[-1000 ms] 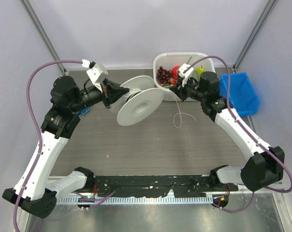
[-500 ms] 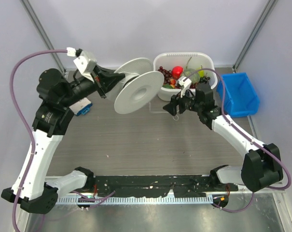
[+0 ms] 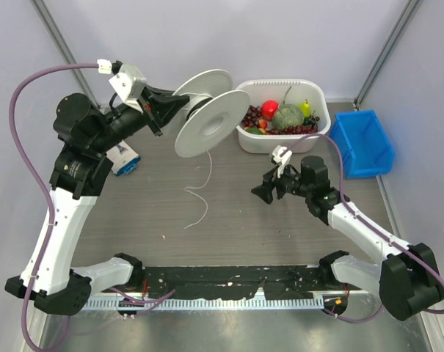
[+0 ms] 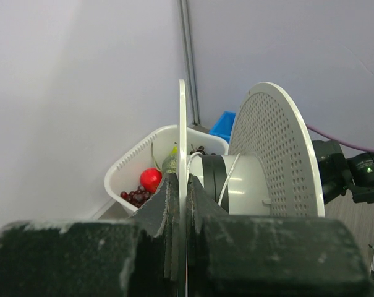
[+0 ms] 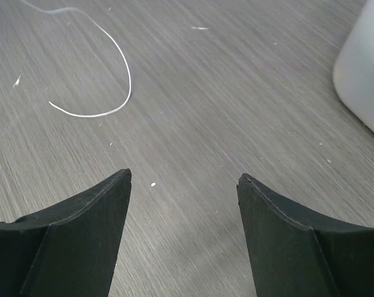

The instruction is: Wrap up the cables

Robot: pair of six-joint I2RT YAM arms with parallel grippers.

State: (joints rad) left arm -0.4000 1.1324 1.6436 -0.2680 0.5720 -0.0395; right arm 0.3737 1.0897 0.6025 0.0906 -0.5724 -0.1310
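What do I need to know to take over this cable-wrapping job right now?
Left tool shut on the spool, gripping its flange and holding it up off the table.
Right tool open, empty, low over the table.
Cable: some turns on the hub; its loose tail lies on the table, left of the right tool.
Left to do: grasp the tail, wind the rest.

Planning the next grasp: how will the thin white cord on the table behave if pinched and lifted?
Probably floppy: the cord lies in loose curves, so it should droop beside a pinch. So thin, it is likely light and may slip. It hangs from the spool, so pulling could tug there.
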